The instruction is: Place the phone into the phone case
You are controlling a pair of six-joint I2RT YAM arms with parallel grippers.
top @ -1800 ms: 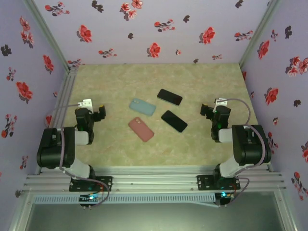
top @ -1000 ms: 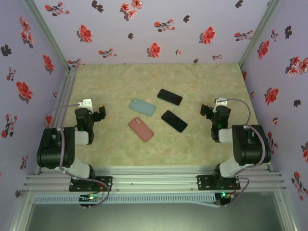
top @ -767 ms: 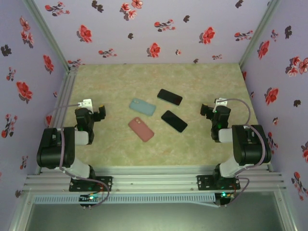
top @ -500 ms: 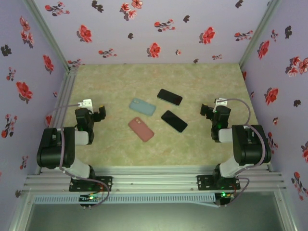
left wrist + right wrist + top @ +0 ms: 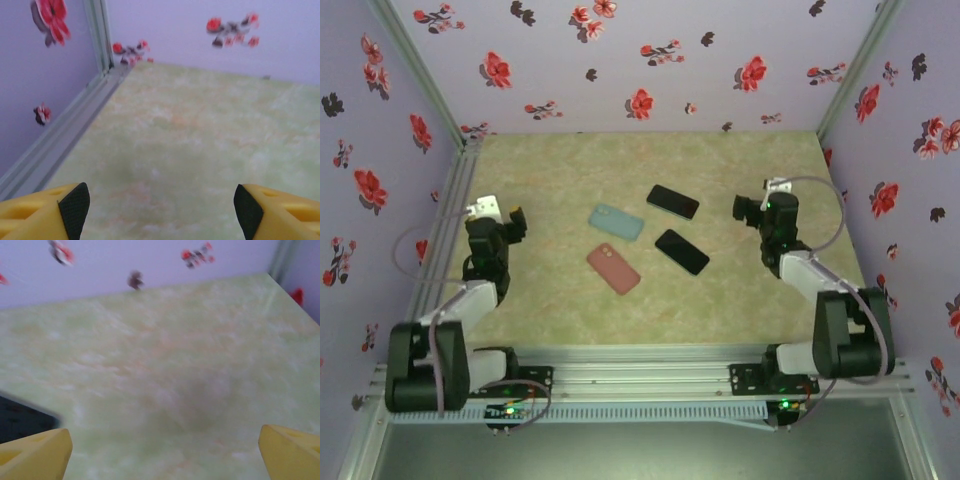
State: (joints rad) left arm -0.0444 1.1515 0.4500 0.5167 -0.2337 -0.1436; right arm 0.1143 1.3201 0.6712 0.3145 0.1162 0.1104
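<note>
Lilac walls (image 5: 650,60) printed with red and dark flowers (image 5: 640,103) close in the back and both sides. The table (image 5: 740,160) has a pale green, marbled top. Metal posts (image 5: 418,70) stand in the back corners, and silver rails (image 5: 640,378) run along the near edge.

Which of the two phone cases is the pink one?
The pink case is the one lower in the overhead view, lying left of the nearer black phone. The other case is blue-green and lies farther back.

Glossy phone (image 5: 681,251), matt case (image 5: 613,268)
</note>
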